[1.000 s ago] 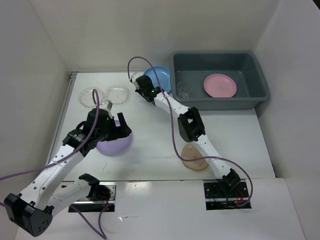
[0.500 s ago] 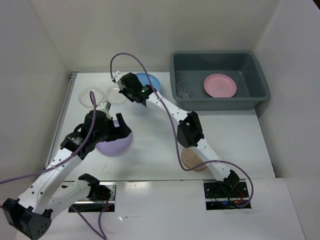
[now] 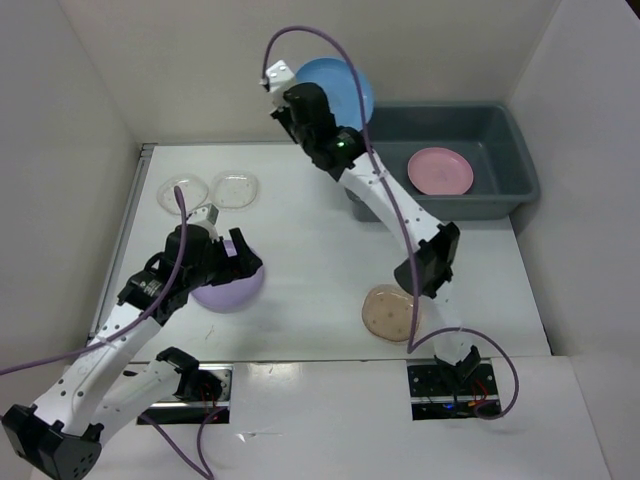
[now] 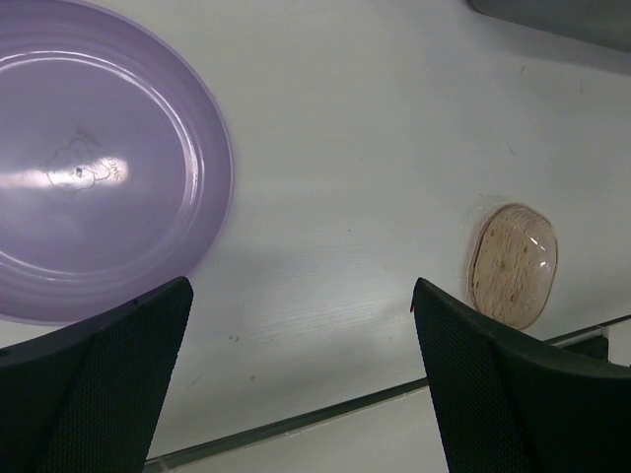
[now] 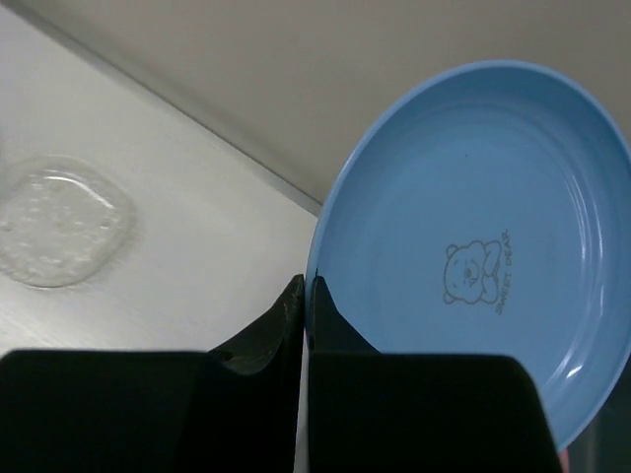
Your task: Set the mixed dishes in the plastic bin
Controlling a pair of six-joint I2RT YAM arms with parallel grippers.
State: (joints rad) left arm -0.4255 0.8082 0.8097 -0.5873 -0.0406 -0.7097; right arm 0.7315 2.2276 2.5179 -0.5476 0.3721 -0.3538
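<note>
From above, the right gripper (image 3: 322, 98) clamps the rim of the blue plate (image 3: 345, 85), aloft beside the left end of the grey bin (image 3: 520, 175) — the pink plate (image 3: 440, 170) lies inside. Left wrist: the left gripper (image 4: 301, 291) gapes wide above the desk (image 4: 325, 148), one finger over the edge of the lavender plate (image 4: 89, 168), with the tan plate (image 4: 513, 264) apart. Right wrist: the jaws pinch the blue plate's edge — a clear plate (image 5: 59, 222) lies on the desk.

Right gripper (image 5: 304, 288) clamped, left gripper (image 4: 301, 325) spread wide
</note>
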